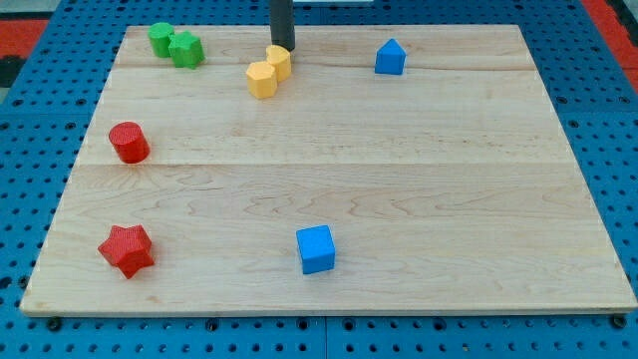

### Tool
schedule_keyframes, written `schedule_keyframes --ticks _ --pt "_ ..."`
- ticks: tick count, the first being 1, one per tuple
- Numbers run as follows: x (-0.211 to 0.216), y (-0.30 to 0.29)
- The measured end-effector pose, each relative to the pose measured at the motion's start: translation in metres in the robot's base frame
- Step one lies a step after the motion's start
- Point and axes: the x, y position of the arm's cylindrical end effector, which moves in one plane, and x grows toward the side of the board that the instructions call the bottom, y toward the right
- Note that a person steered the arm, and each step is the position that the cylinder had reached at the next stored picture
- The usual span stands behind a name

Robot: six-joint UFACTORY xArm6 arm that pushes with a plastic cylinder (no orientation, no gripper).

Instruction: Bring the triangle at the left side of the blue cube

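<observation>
The blue triangle-topped block (390, 58) sits near the view's top, right of centre. The blue cube (316, 249) sits near the view's bottom, at the middle. My tip (283, 47) is at the view's top centre, just above two yellow blocks (269, 72) that touch each other. The tip is about a hand's width left of the blue triangle block and far above the blue cube.
Two green blocks (175, 45) touch each other at the top left. A red cylinder (130, 143) stands at the left. A red star block (127, 250) lies at the bottom left. The wooden board (449, 199) rests on a blue pegboard.
</observation>
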Motion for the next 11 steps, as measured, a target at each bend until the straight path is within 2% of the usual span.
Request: schedule_keyframes --ticks 1,2,6,7,8,9,10,11 --pt "-0.036 0.068" --pt "-0.027 0.138" --pt "-0.019 0.144" --pt "0.025 0.15" --pt "0.05 0.124" --pt "0.026 0.1" --pt "0.003 0.146" --pt "0.03 0.155"
